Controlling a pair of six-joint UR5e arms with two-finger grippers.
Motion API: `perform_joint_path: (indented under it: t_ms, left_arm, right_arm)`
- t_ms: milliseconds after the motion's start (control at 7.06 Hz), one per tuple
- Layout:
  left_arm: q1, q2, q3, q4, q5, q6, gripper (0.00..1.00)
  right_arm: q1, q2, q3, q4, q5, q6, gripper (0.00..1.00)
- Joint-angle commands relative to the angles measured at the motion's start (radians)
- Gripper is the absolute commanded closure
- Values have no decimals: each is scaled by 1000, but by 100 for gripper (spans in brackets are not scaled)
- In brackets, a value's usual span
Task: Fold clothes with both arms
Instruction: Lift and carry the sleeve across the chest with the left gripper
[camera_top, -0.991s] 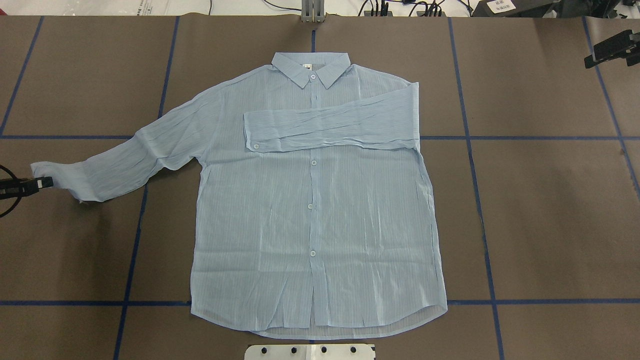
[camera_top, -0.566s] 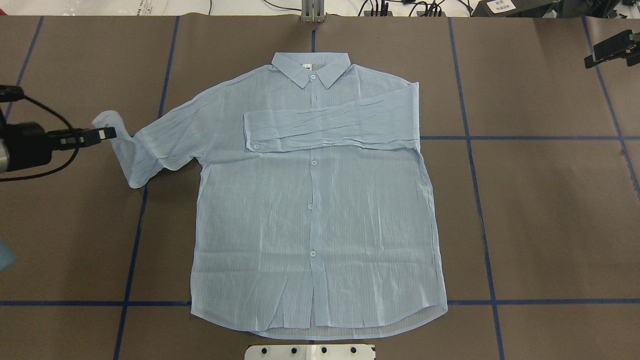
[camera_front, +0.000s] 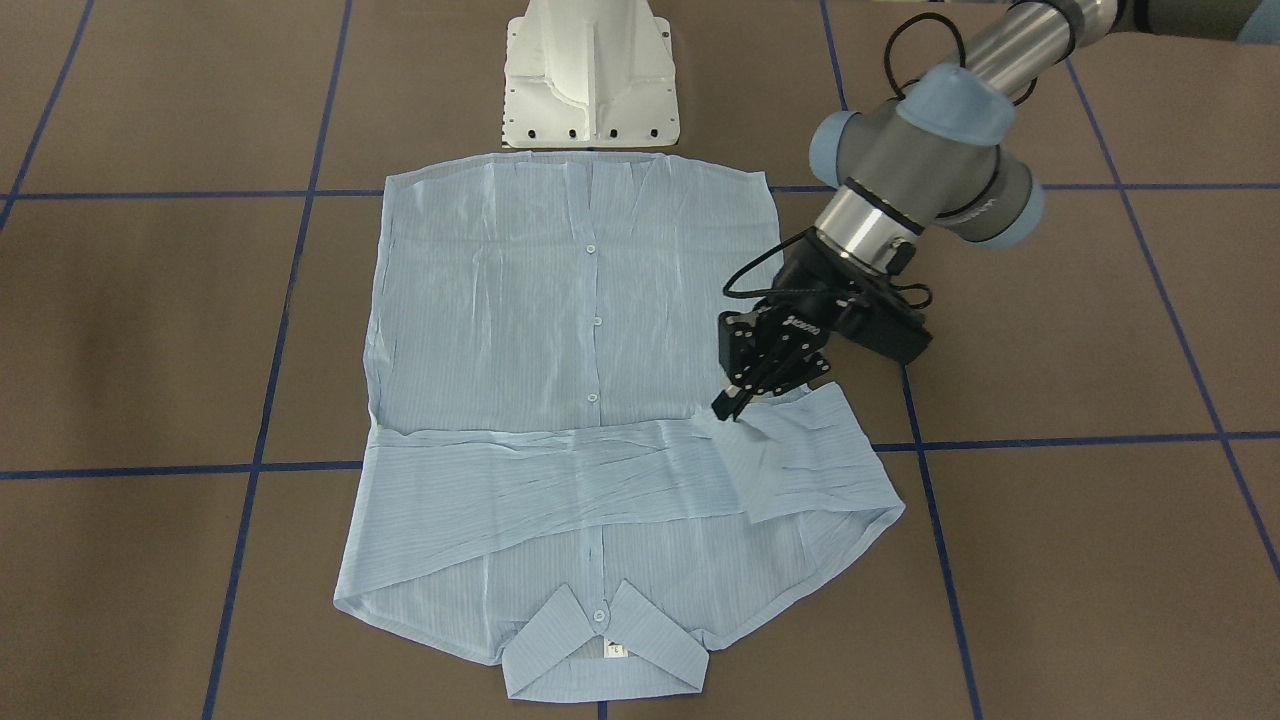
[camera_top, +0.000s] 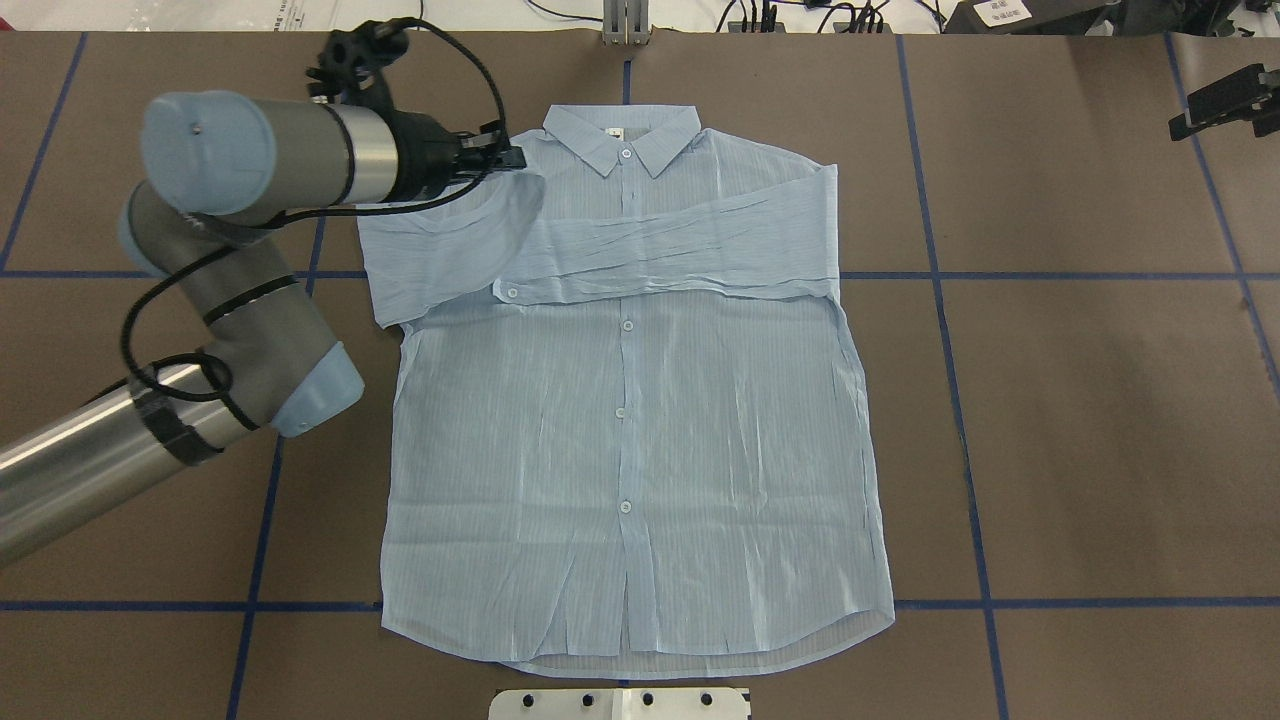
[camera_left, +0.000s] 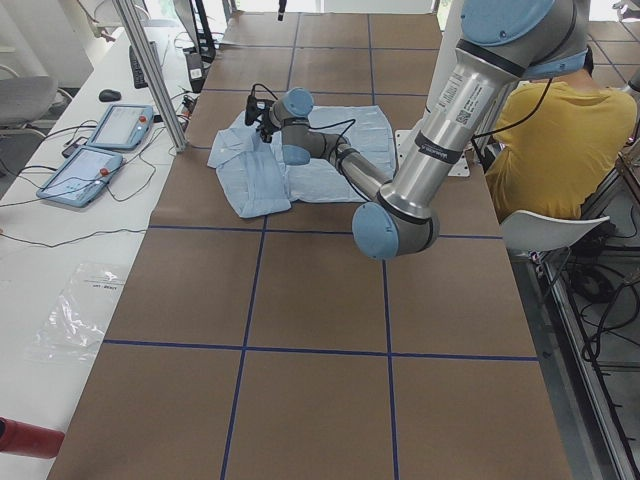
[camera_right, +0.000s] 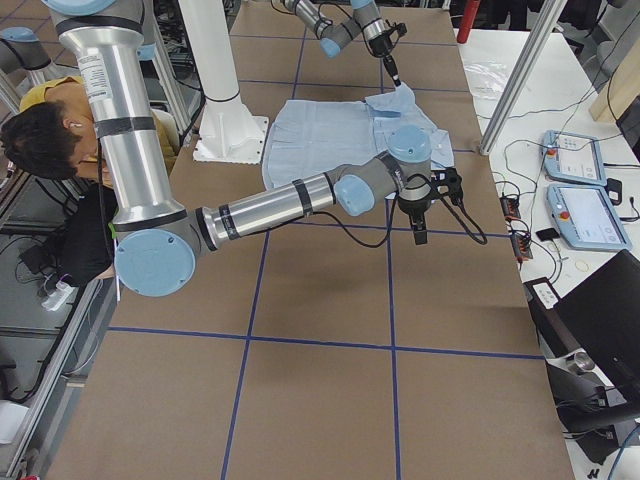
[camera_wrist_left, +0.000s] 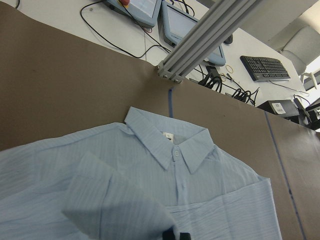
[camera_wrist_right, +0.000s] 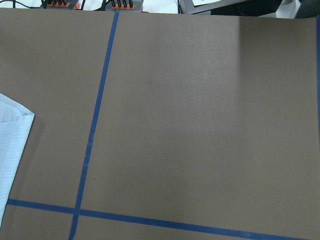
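While your left gripper (camera_top: 508, 158) clamps the sleeve (camera_top: 440, 250) over the shirt (camera_top: 630, 430) beside its collar (camera_top: 620, 135), your right gripper (camera_right: 418, 236) hangs well apart | right jaws: you cannot tell.

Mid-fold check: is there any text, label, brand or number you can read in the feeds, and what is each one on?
Nothing is sharp enough to quote.
Left pincer: white brand lettering on its body, too small to read.
Shirt, neck label: dark marks, too small to read.
Left arm: dark print along the silver tube, blurred.
White sticker on the black box at the table's far edge: print unreadable.
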Motion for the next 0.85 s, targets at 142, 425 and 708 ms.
perform_joint_path:
  t_ms: [142, 425, 708]
  left_arm:
    - [154, -111, 97, 6, 129, 9, 100]
    - [228, -140, 103, 5, 145, 52, 100]
    - [288, -143, 123, 3, 188, 63, 100]
  right_arm:
    - [0, -5, -1, 0, -1, 0, 0]
    - [0, -4, -2, 0, -1, 0, 0]
    - [0, -4, -2, 0, -1, 0, 0]
